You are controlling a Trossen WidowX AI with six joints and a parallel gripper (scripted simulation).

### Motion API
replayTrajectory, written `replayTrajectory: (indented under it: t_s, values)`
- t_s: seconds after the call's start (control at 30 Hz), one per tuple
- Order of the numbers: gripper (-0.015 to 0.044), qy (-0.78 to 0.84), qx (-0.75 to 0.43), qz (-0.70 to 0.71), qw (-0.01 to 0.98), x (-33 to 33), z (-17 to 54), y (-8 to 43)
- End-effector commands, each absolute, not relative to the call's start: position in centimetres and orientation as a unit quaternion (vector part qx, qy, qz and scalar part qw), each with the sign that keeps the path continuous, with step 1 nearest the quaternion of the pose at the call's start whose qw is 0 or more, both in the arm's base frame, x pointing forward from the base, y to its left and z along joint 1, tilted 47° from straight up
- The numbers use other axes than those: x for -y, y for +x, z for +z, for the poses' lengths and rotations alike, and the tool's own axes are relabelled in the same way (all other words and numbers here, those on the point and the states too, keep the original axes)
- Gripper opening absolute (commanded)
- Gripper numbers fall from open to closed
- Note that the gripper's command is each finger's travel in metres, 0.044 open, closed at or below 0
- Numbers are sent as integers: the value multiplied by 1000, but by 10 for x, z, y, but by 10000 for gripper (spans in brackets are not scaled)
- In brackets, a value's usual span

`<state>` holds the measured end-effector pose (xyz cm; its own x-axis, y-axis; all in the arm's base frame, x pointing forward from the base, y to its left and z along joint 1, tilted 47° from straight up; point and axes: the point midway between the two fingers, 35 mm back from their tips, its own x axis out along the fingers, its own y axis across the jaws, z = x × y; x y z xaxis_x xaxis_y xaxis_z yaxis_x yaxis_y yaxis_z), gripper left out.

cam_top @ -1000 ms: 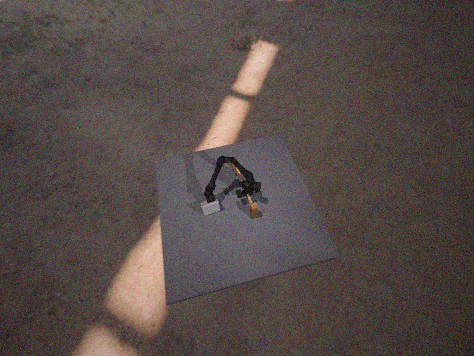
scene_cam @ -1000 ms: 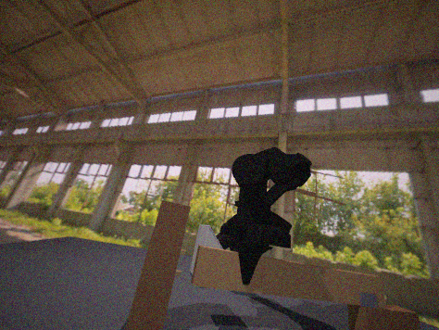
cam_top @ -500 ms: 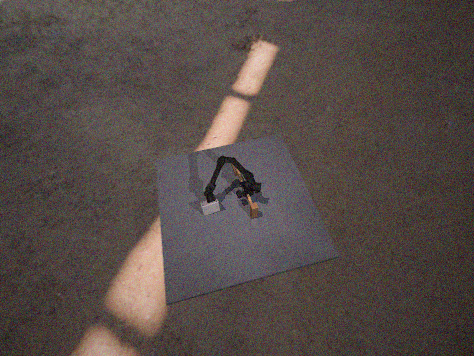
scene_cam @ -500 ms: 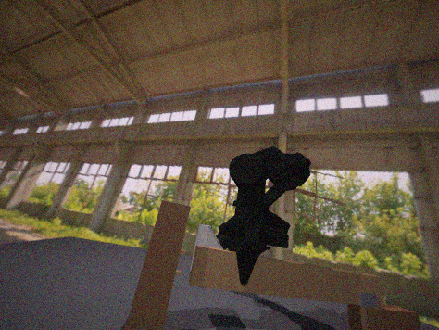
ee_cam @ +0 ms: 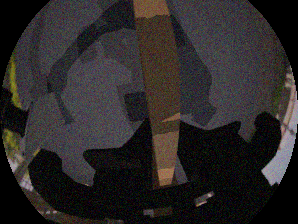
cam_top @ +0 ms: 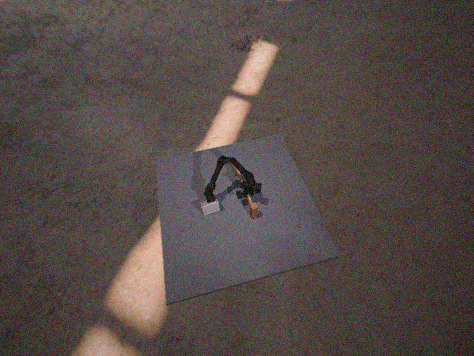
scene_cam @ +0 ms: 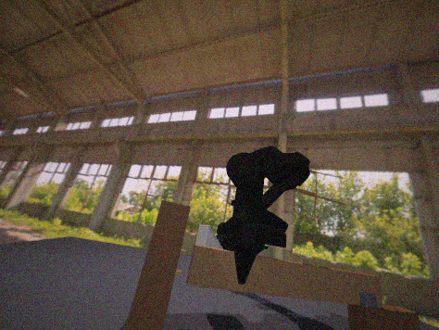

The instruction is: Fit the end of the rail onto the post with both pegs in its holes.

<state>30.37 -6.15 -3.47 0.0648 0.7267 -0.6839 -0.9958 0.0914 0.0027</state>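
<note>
The gripper [cam_top: 247,192] [scene_cam: 242,280] [ee_cam: 156,119] was closed on the long wooden bed rail [cam_top: 238,172] [scene_cam: 315,276] [ee_cam: 159,65], its fingers pointing down and set nearer the post end than the far end; in the exterior view one dark finger crossed the rail's broad side, and in the wrist view the rail ran lengthwise between the dark fingers. The near end of the rail was raised above the dark table [cam_top: 240,260] [scene_cam: 69,278] [ee_cam: 105,80]; it stood just beside the wooden post [cam_top: 254,210] [scene_cam: 159,266], with a narrow gap between them; a small bit of a peg [scene_cam: 179,272] showed in that gap, so the rail was not touching the post; whether the peg's tip had entered a hole could not be told, and a second peg could not be made out. The far end lay at the blue-grey bracket [scene_cam: 369,299] on the low footboard block [scene_cam: 382,318]; the rail sloped down toward that end in the exterior view, though the view itself was tilted, so whether it was truly level could not be told; the arm [cam_top: 218,175] [scene_cam: 250,199] arched up from a pale base block [cam_top: 210,209] [scene_cam: 206,236] and came down over the rail.
</note>
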Motion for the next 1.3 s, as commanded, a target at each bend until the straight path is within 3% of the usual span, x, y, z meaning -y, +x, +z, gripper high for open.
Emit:
replayTrajectory:
  t_s: [0.0, 1.27]
  values:
    - [0, -250, -272, 624, 688, 65, -35, 305]
    - [0, -250, -272, 624, 688, 73, -43, 304]
